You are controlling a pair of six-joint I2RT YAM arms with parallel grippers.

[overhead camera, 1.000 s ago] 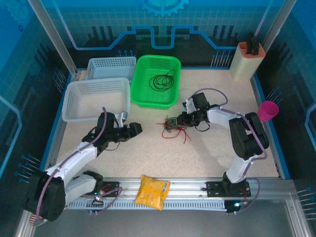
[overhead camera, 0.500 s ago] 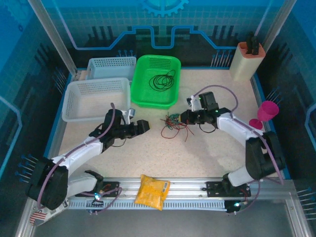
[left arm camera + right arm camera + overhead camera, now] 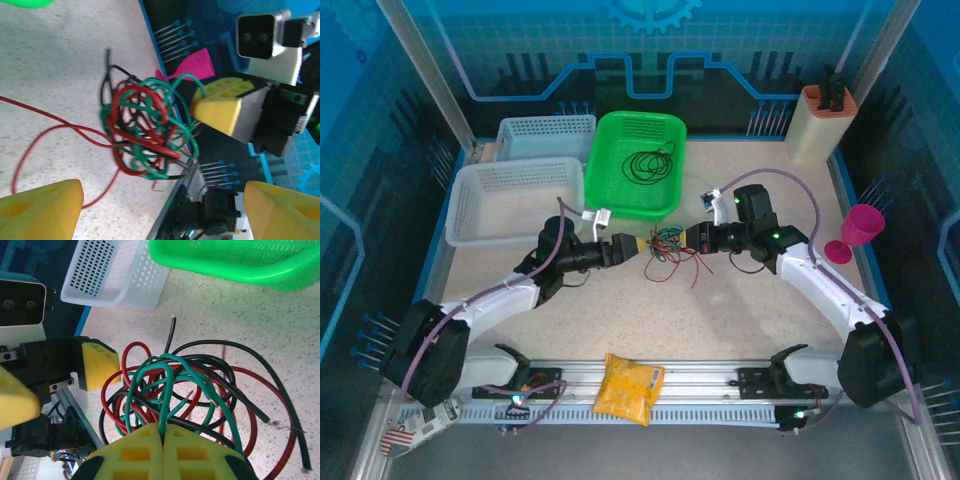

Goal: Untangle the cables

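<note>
The cables (image 3: 666,248) form a knot of red, green and black strands near the middle of the table (image 3: 760,320), just in front of the green basket (image 3: 625,203). The two arms meet over the knot from opposite sides.

The right fingers (image 3: 145,452) are pressed together, with green strands of the knot running into the seam between their pads; black and red loops fan out from that grip. From above, these fingers touch the right side of the knot.

The left fingers (image 3: 40,210) stand wide apart and hold nothing. In the left wrist view the knot sits ahead of the gap between them, clear of both tips. From above, they sit just beside the knot's left edge.

A red strand (image 3: 698,272) trails out of the knot onto the table. The knot itself is lifted off the table. A separate black coil (image 3: 648,163) lies inside the green basket.
</note>
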